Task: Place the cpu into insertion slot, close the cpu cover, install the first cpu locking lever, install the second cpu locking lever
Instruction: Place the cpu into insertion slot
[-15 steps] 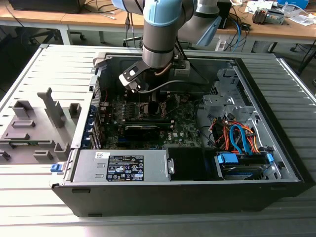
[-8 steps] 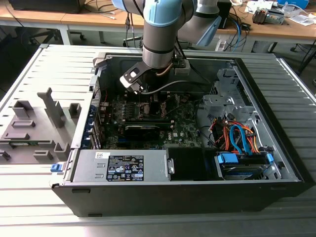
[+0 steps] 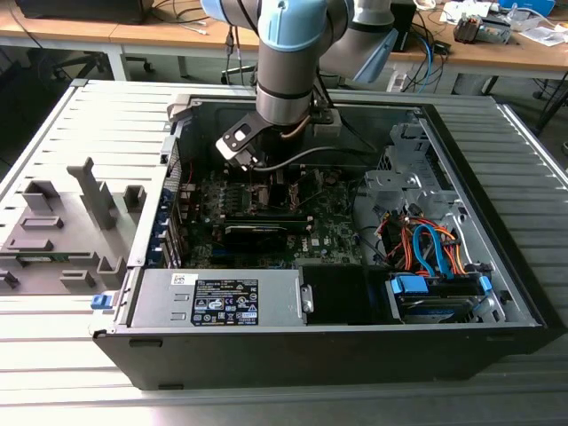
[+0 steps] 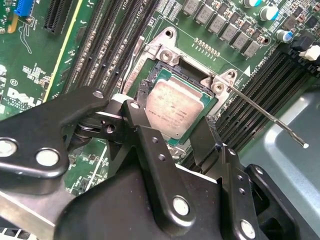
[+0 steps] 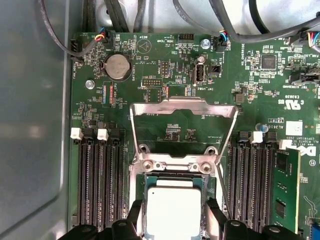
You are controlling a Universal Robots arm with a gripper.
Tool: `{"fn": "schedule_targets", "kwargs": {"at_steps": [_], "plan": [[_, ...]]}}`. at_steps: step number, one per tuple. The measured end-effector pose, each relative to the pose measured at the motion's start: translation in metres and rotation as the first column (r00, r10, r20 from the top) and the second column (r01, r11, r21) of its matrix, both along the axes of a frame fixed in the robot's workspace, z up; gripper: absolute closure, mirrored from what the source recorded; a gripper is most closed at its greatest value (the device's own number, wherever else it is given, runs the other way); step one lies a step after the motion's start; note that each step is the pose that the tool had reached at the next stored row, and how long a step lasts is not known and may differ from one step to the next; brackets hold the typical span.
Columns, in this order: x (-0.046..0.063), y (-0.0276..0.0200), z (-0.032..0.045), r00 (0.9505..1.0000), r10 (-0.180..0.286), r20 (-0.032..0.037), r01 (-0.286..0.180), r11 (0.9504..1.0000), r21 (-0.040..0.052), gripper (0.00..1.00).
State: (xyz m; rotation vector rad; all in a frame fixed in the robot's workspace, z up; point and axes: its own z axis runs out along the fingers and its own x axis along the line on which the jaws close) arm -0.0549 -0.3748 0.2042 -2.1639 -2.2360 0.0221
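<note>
The cpu [image 4: 172, 112] lies in the insertion slot [image 4: 187, 66], between the parted fingers [image 4: 202, 137]

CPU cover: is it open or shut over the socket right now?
Open. The cpu cover is flipped back off the insertion slot, leaving the cpu bare.

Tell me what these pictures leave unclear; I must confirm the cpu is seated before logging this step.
1. Second wrist view: the cpu has its near corner hidden by the gripper.
2. First wrist view: the picture's edge cuts off part of the cpu.
3. Exterior view: the arm covers the cpu.
4. Whether the gripper grips the cpu: unclear in both wrist views.
</note>
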Motion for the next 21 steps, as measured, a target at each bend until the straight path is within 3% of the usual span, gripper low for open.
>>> {"fn": "schedule_targets", "kwargs": {"at_steps": [18,21], "plan": [[0.0002,-0.0042,-0.0008,1.0000,0.000,0.0002,0.000,1.0000,-0.0005,0.39],[0.0002,-0.0043,0.0025,1.0000,0.000,0.0002,0.000,1.0000,-0.0005,0.39]]}}
